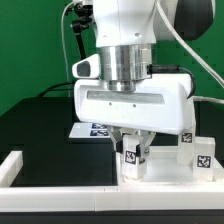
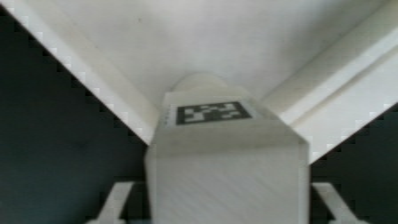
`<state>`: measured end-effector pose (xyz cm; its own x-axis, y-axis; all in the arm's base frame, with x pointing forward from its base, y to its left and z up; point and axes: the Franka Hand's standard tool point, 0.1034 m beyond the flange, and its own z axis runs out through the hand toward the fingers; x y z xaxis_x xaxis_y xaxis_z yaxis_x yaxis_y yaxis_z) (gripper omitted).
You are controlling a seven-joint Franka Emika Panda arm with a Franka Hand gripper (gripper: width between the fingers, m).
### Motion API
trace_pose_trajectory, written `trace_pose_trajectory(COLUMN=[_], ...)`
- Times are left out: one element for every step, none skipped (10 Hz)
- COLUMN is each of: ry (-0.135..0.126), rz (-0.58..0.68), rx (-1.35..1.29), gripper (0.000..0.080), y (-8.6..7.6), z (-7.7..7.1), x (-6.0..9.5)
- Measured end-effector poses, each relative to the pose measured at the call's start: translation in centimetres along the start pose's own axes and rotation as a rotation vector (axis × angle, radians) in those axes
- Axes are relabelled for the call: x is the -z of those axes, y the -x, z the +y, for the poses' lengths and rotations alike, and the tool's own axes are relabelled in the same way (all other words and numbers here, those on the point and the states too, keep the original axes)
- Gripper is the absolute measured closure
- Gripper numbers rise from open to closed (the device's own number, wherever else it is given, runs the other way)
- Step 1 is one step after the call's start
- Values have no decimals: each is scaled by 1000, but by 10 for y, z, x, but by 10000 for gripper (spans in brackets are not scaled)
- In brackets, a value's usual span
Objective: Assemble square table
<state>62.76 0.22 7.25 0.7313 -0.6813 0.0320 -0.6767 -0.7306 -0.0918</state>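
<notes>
My gripper [image 1: 133, 150] hangs over the white square tabletop [image 1: 165, 172] at the front of the exterior view. Its two fingers stand on either side of a short white tagged leg [image 1: 133, 157] and grip it upright on the tabletop. In the wrist view the gripper [image 2: 222, 208] holds this leg [image 2: 222, 165], whose tag faces the camera, and a finger [image 2: 125, 200] shows at each side. Beyond the leg, the tabletop [image 2: 214, 40] widens from a corner. A second tagged leg [image 1: 203, 152] stands on the exterior view's right.
A low white border bar [image 1: 12, 165] lies at the exterior view's left, and another runs along the front edge [image 1: 90, 200]. The marker board [image 1: 92, 130] lies behind the gripper on the black table. A green wall stands behind.
</notes>
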Motion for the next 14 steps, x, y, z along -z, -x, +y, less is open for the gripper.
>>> trace_pose_trajectory(ry=[1, 0, -8, -29, -54, -60, -55, -50, -50, -50, -46, -25, -27, -30], rz=[0, -2, -14, -34, -72, -91, -96, -96, -97, -96, -87, -55, -31, -33], rx=[-63, -121, -310, -538, -778, -878, -993, -1061, -1071, -1063, -980, -773, -571, -543], gripper=[511, 511, 511, 511, 511, 509, 509, 509, 509, 509, 451, 269, 269, 171], y=[0, -1, -4, -6, -2, -1, -1, -2, -2, -2, 0, 7, 10, 11], z=[1, 1, 5, 8, 7, 7, 7, 8, 8, 8, 6, -2, -9, -9], x=[0, 0, 0, 0, -2, -3, -3, -4, -4, -4, -4, -3, -3, -4])
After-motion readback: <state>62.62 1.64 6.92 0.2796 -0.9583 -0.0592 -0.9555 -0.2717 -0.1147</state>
